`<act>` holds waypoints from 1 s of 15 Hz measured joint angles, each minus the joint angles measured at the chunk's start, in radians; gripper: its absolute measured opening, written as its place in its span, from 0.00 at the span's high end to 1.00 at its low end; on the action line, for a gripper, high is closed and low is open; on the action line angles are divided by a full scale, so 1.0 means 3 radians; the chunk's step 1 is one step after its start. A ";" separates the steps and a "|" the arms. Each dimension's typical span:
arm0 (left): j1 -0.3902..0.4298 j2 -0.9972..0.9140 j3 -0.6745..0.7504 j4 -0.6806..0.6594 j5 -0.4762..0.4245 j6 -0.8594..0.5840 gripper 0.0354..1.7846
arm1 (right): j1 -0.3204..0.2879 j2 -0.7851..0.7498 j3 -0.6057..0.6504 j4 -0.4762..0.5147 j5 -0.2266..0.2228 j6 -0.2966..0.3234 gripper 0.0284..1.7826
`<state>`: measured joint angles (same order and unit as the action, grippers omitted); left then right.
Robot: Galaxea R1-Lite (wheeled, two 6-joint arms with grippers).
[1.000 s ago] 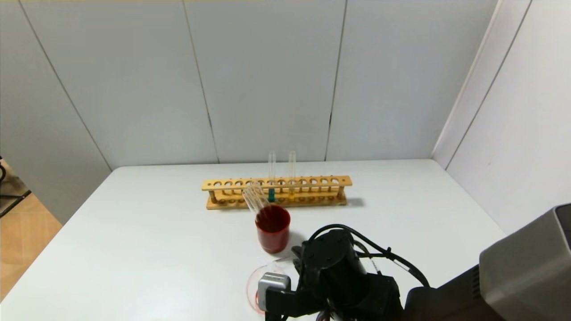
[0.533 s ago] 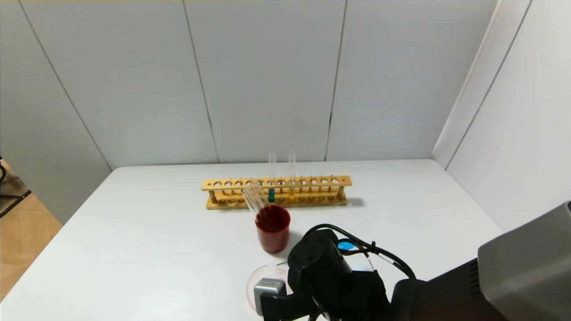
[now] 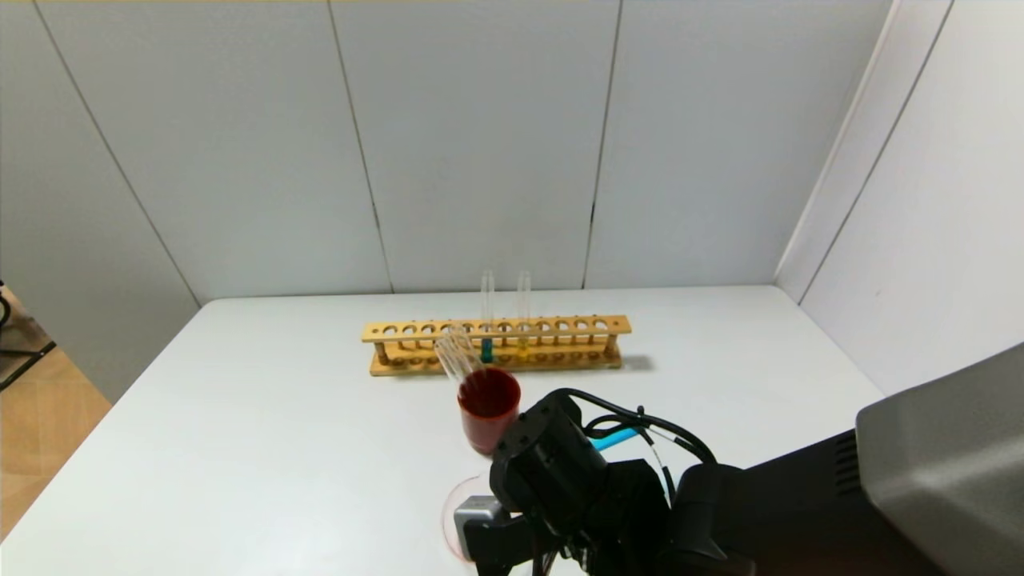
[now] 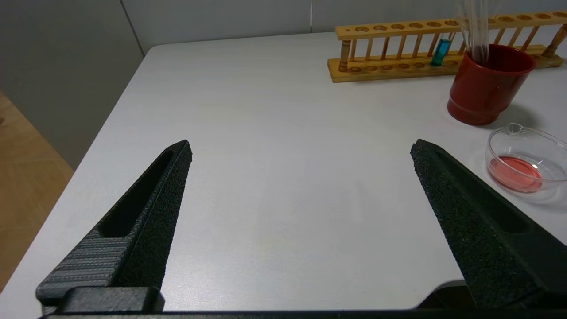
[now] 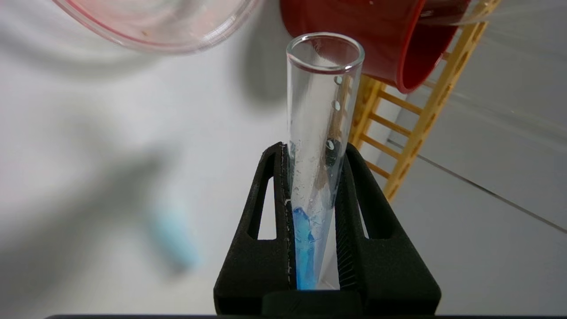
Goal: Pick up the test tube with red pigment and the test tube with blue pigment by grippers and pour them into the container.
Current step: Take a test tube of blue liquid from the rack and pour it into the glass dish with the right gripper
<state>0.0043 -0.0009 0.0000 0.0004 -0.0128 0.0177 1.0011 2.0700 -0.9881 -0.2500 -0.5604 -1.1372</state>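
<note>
Head view: the right gripper [image 5: 312, 190], clamping the clear blue-bottomed glass test tube [image 5: 316, 146], has tipped it toward the low clear glass beaker [image 4: 527, 161] near the table's front edge; pouring is imminent. Left gripper [image 4: 301, 153] is wide open.

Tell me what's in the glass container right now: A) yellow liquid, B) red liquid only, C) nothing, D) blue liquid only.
B: the container holds a red pool, while the blue pigment is inside the test tube clamped in the right gripper.

Evenly, softly lit. Faint shadows beside rack [image 3: 496, 346] and cup [image 3: 489, 408]. Background blurred in right wrist view; tube [image 5: 320, 146] sharp.
</note>
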 joint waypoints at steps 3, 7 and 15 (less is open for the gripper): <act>0.0000 0.0000 0.0000 0.0000 0.0001 -0.0001 0.02 | 0.0033 0.0021 -0.0206 0.0226 -0.0096 -0.0094 0.82; 0.0000 0.0000 0.0000 0.0001 0.0003 -0.0003 0.02 | 0.0127 0.0123 -0.0418 0.0407 -0.0150 -0.0167 0.82; 0.0000 0.0000 0.0000 0.0000 0.0001 -0.0001 0.02 | 0.0170 0.0207 -0.0507 0.0486 -0.0242 -0.0338 0.82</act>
<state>0.0043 -0.0009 0.0000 0.0004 -0.0123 0.0172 1.0521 2.1321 -1.1402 -0.1043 -0.6330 -1.2387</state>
